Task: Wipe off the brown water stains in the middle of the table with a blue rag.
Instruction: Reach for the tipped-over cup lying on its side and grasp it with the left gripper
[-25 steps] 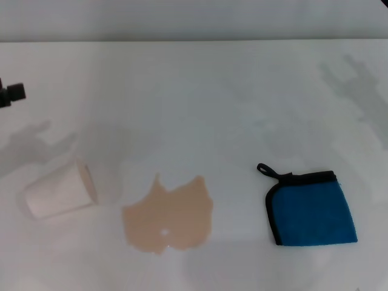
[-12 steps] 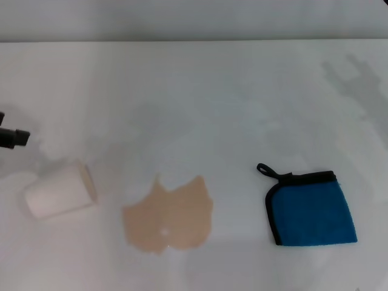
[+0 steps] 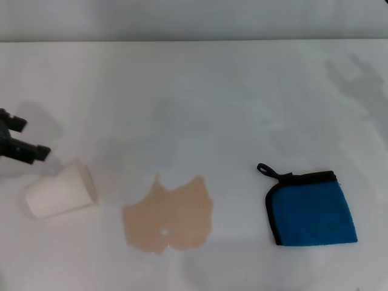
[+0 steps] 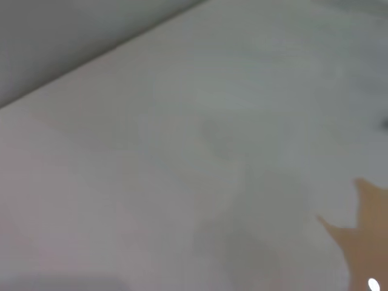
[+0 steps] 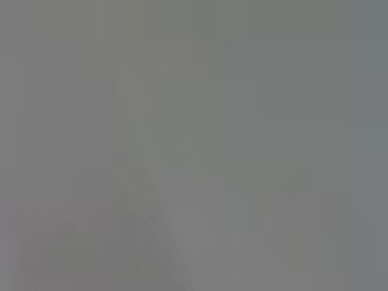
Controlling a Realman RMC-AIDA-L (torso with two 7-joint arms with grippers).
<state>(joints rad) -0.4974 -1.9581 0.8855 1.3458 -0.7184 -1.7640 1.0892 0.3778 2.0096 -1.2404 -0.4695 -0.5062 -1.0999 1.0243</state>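
A plain grey wall (image 3: 194, 18) runs along the far side, meeting the white surface in a straight line. Soft, even light; faint grey shadows far right.

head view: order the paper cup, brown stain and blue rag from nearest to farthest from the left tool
1. The paper cup, lying on its side at the table's left edge, just below the left tool.
2. The brown stain, toward the middle, right of the cup.
3. The blue rag, flat on the right side, farthest away.
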